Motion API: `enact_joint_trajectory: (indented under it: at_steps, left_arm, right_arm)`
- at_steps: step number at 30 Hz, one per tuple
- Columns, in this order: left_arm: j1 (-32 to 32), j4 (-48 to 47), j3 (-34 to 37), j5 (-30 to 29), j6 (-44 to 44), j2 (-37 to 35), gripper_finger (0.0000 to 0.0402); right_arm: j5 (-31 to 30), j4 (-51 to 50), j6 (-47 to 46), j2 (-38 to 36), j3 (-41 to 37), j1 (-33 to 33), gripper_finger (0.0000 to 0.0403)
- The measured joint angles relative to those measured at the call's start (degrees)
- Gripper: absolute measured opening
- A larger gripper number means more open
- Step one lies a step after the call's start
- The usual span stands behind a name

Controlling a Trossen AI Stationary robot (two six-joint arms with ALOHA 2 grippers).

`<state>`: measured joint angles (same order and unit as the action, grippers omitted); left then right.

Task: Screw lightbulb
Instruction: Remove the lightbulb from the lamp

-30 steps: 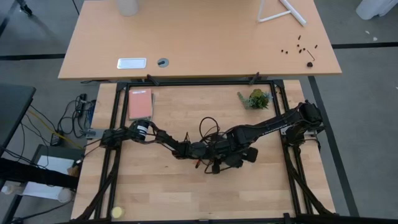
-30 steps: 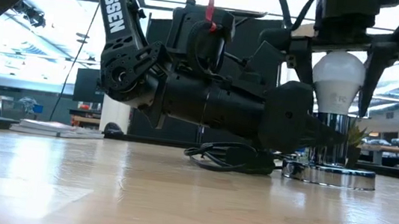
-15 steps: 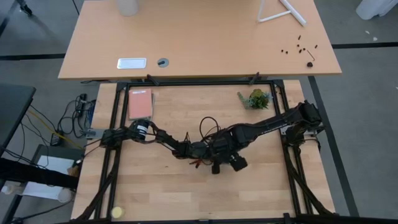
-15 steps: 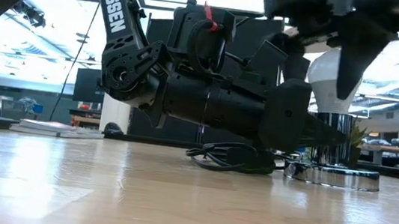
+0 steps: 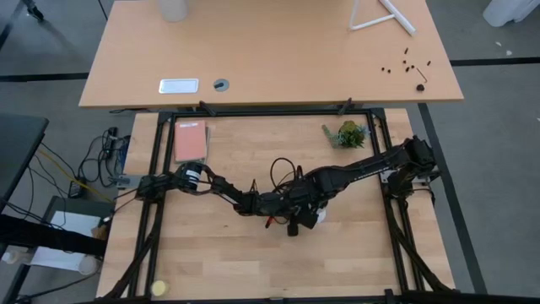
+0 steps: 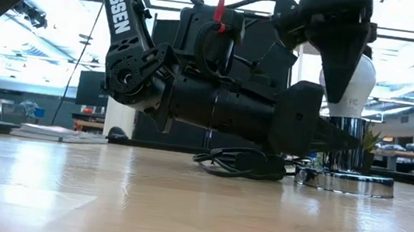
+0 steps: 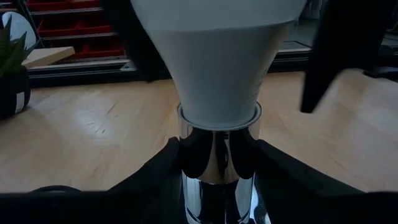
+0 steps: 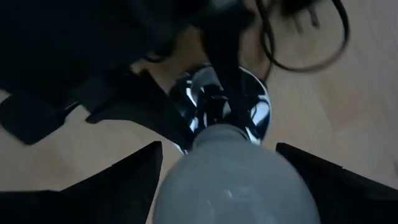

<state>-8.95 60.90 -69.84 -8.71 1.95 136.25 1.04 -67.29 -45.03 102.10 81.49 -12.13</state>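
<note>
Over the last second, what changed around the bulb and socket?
The right gripper turned about the lightbulb, its fingers swinging from either side to across the front in the low view, apart from the glass now. The left gripper stayed clamped on the chrome socket; bulb and base did not move.

Black jointed arms, white TROSSEN lettering [image 6: 118, 0], a red cable tie [image 6: 220, 0].

Matt white lightbulb [image 7: 217, 68], mirror-polished metal socket [image 7: 217, 165], pale wood-grain table [image 6: 181, 207]
</note>
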Motion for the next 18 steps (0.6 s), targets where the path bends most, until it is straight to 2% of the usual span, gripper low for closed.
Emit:
enact_joint_trajectory:
  at_steps: [4, 9, 18]
  left_arm:
    - [0.0, 0.0, 0.0, 0.0, -0.7, 0.0, 0.0178]
    - [0.0, -0.1, 0.0, 0.0, -0.8, 0.0, 0.0178]
    - [-0.1, -0.1, 0.0, 0.0, -0.8, 0.0, 0.0178]
  right_arm:
    - [-1.3, -0.4, -7.3, -0.1, -0.9, -1.4, 0.0313]
    - [-1.9, 1.5, -10.1, -0.2, -1.8, -2.4, 0.0301]
    - [-1.8, 1.6, -7.4, -0.2, -1.8, -2.4, 0.0265]
